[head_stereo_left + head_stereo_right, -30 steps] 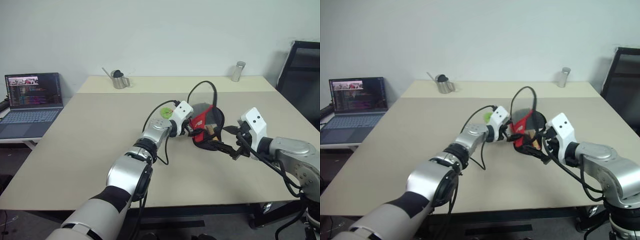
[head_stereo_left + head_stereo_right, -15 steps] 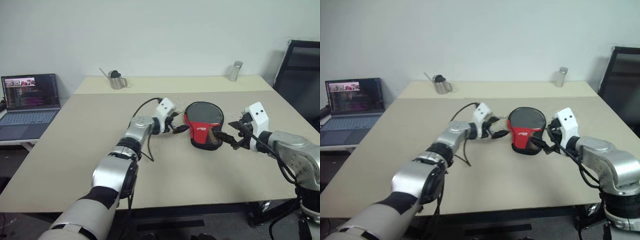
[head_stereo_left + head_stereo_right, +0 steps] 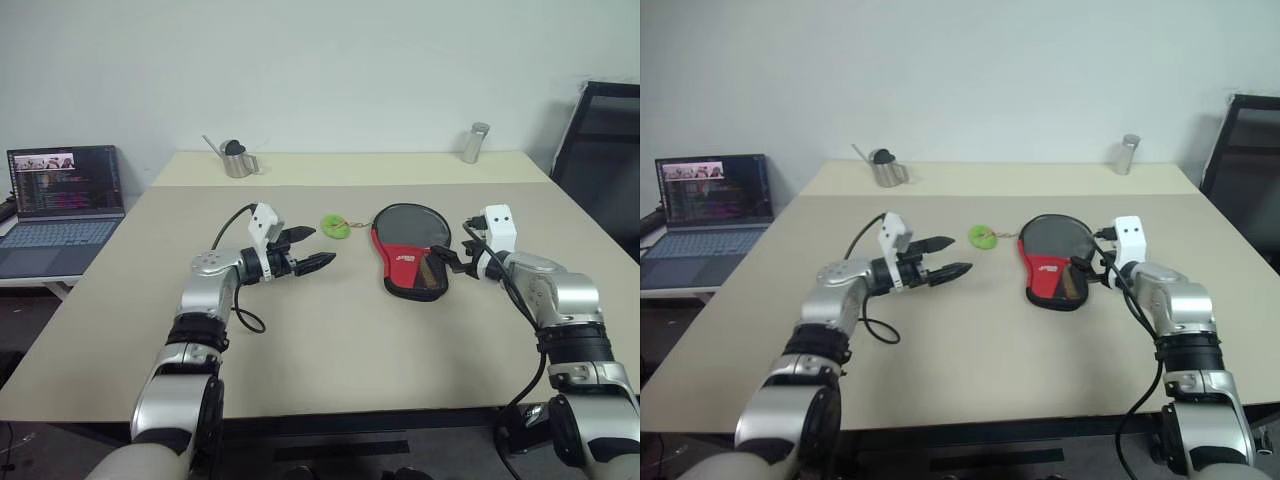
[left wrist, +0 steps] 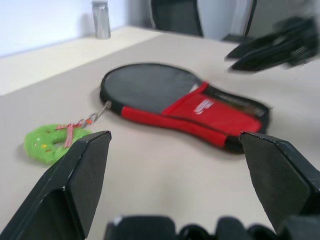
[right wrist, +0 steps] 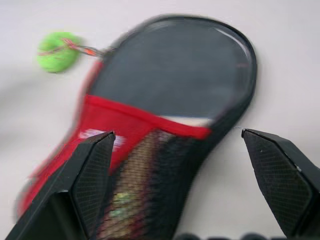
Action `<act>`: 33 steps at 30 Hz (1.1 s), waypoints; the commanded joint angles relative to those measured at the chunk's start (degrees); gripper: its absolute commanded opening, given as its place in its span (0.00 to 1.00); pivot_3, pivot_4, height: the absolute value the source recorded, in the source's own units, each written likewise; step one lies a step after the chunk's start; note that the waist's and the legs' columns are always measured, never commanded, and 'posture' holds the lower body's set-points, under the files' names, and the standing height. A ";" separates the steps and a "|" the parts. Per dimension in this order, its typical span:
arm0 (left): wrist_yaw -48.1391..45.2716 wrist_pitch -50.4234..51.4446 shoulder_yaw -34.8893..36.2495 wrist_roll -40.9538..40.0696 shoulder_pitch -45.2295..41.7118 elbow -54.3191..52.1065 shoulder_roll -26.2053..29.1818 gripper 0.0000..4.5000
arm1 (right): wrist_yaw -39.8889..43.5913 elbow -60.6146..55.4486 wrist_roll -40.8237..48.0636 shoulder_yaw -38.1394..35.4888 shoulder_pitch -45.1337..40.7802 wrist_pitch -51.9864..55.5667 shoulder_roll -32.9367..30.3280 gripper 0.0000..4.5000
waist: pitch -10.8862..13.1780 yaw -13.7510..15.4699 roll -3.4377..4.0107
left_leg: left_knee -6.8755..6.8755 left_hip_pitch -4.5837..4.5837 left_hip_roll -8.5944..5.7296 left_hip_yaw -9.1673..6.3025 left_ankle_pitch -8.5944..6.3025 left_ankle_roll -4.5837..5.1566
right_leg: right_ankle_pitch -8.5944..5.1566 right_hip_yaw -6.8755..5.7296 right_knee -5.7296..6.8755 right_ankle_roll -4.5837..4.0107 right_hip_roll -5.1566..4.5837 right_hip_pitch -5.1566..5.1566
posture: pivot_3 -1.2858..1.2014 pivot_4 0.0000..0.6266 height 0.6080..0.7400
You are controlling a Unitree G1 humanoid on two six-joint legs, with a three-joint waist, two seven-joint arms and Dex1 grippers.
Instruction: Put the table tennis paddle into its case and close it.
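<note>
Flatly lies soft paddle-shaped case (image 3: 409, 249).

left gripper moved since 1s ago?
Yes. The left gripper, open, has pulled back from the case toward the laptop side; the green tag now lies between them.

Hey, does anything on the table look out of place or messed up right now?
Nothing stands out. The case lies flat and intact on the table, its green tag beside it. Both the left gripper and the right gripper are open, holding nothing.
</note>
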 commanded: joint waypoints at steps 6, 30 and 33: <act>4.30 8.87 -0.57 -4.34 3.46 -16.96 2.30 1.00 | 1.42 18.60 -4.31 -0.13 -8.31 -11.60 3.12 0.99 | 0.00 -0.19 0.01 | 0.01 0.05 0.02 0.05 0.01 0.00 | 0.01 0.06 0.01 -0.02 0.08 0.02 | 0.52 0.24 1.00; 6.15 10.59 -1.87 -6.23 4.58 -20.63 4.34 1.00 | 0.06 40.46 -5.86 -4.32 -15.76 -19.28 6.33 0.99 | -0.02 -0.94 0.03 | -0.01 0.10 0.04 0.07 0.01 -0.01 | 0.02 0.13 0.03 -0.04 0.11 0.06 | 0.52 0.24 1.00; 6.05 10.65 -2.04 -6.32 4.62 -20.66 4.48 1.00 | 0.94 40.42 -6.30 -3.59 -15.29 -18.24 6.70 0.96 | -0.02 -1.03 0.03 | -0.01 0.11 0.04 0.07 0.01 -0.01 | 0.02 0.13 0.03 -0.04 0.11 0.06 | 0.52 0.24 1.00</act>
